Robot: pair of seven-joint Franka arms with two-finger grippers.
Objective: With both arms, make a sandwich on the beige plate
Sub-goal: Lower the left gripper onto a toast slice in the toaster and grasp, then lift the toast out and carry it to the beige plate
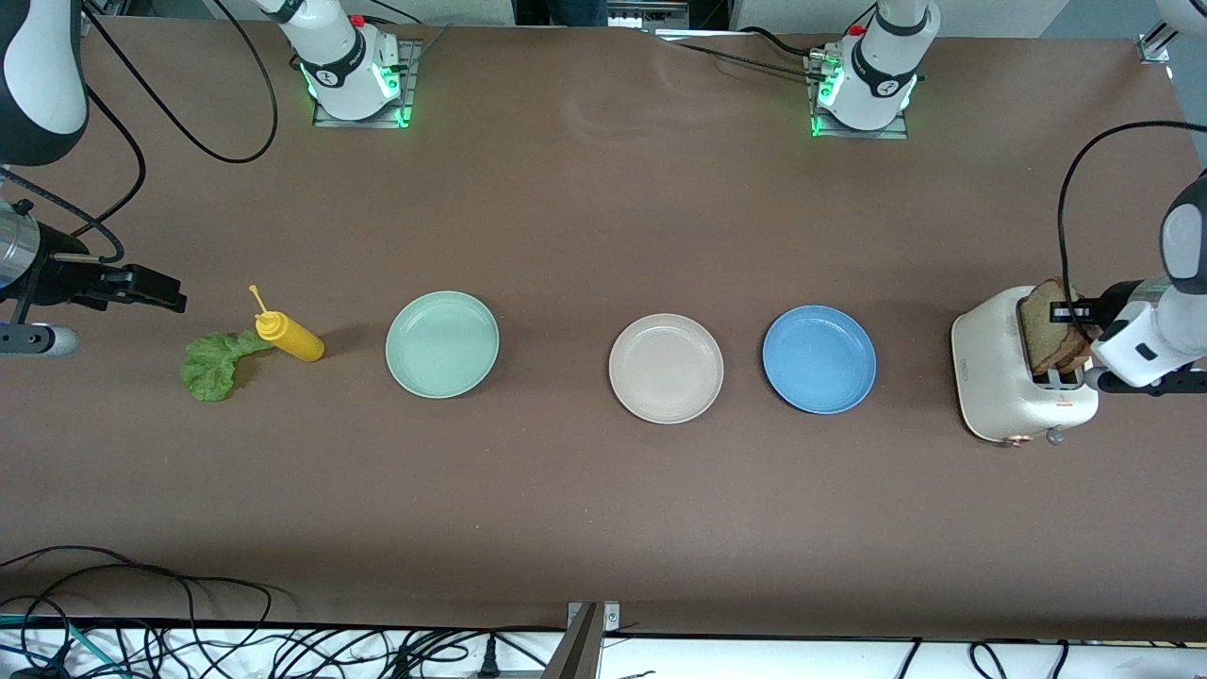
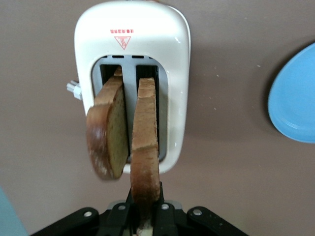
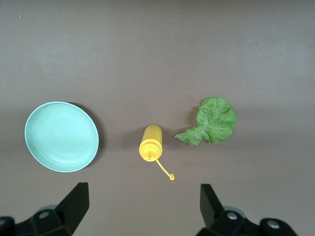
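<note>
Bread slice (image 2: pixel 145 147) stands in the toaster (image 1: pixel 1000 396) at the left arm's end of the table, pinched by the left gripper (image 2: pixel 145 216); a second slice (image 2: pixel 108 132) leans beside it, possibly touching, so lifting could drag it out. Beige plate (image 1: pixel 666 368) sits bare mid-table. Right gripper (image 3: pixel 142 204) hangs spread over the mustard bottle (image 3: pixel 150 142), waiting.

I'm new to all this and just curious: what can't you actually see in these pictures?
- Lower halves of both bread slices: sunk in the toaster slots, every view.
- Left gripper: its fingers are cut off by the left wrist view's edge.
- Right gripper: partly out of frame in the front view.
</note>
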